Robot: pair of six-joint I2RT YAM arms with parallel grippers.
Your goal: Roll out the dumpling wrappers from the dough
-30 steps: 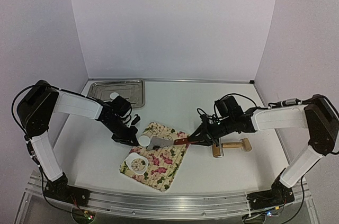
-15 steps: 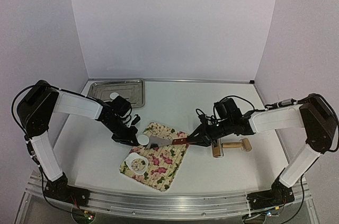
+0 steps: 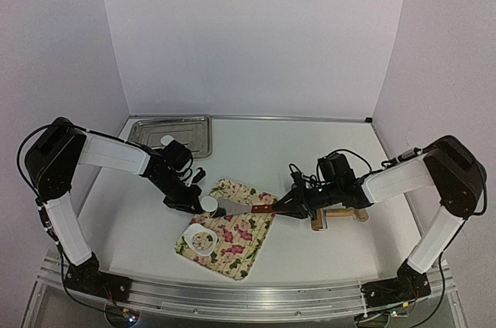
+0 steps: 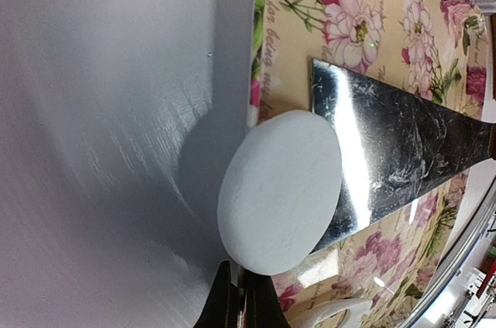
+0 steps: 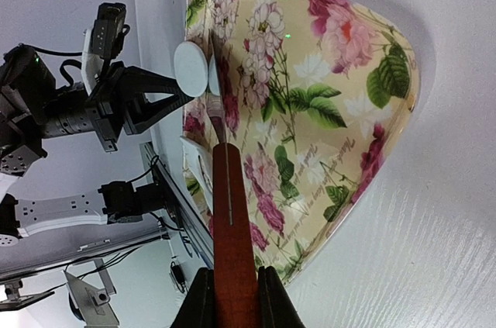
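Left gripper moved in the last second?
No. The left gripper, pinching the dough disc, sits at the same spot beside the far-left edge of the floral mat.

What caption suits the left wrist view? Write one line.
Left claw pinches a dumpling wrapper by its rim in front of the spatula blade over the floral mat.

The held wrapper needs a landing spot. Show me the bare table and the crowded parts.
Bare table: the back stretch from the tray to the right wall, and the near patch right of the floral mat, in front of the rolling pin. Crowded: the mat's far-left edge, where the left gripper holding the dumpling wrapper meets the spatula in the right gripper.
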